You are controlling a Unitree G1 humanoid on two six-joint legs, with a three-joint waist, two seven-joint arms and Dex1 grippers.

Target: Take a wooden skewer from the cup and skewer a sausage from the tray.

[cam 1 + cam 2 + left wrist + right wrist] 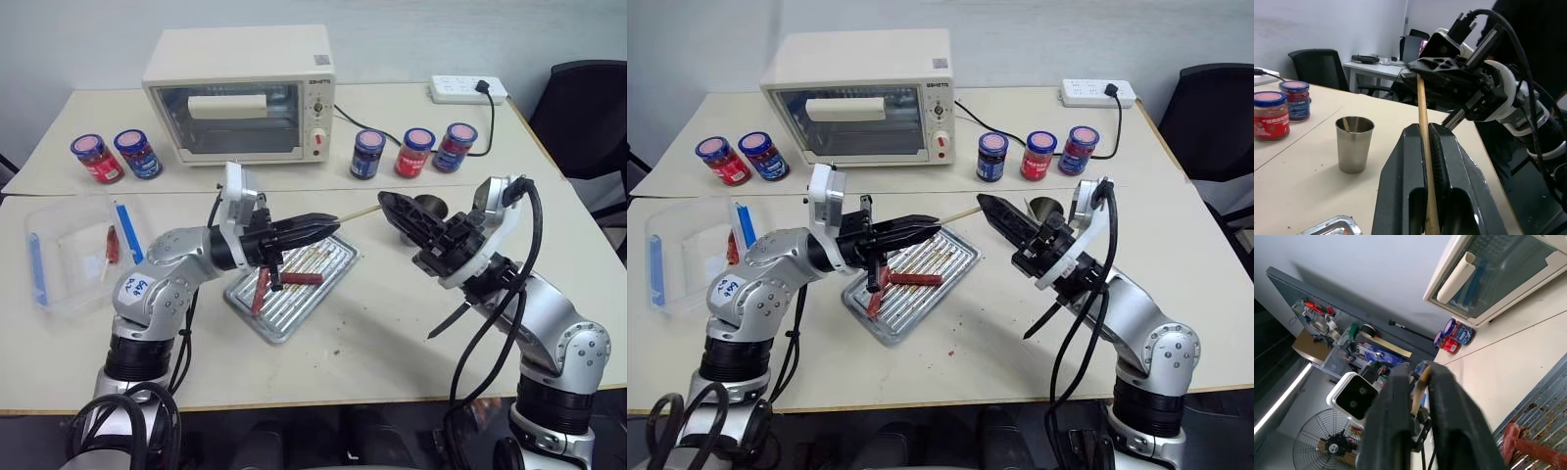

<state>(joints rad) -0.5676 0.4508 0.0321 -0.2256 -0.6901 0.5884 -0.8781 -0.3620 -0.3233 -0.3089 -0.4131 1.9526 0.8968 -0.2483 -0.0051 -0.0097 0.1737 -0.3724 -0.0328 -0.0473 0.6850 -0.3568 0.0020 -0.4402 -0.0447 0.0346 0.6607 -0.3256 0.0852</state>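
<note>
While between left fingers [1449, 161]: wooden skewer [1422, 122].

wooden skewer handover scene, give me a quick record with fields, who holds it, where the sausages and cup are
skewer: thin pale wooden skewer, level above the table, spanning between both grippers
left gripper: shut on the skewer
right gripper: at the skewer's other end; jaws slightly apart around the stick in the right wrist view
sausages: thin dark-red sausages, lying in the tray
tray: ribbed silver metal baking tray, below the left gripper
cup: small silver metal cup, upright on the table, another stick inside
</note>
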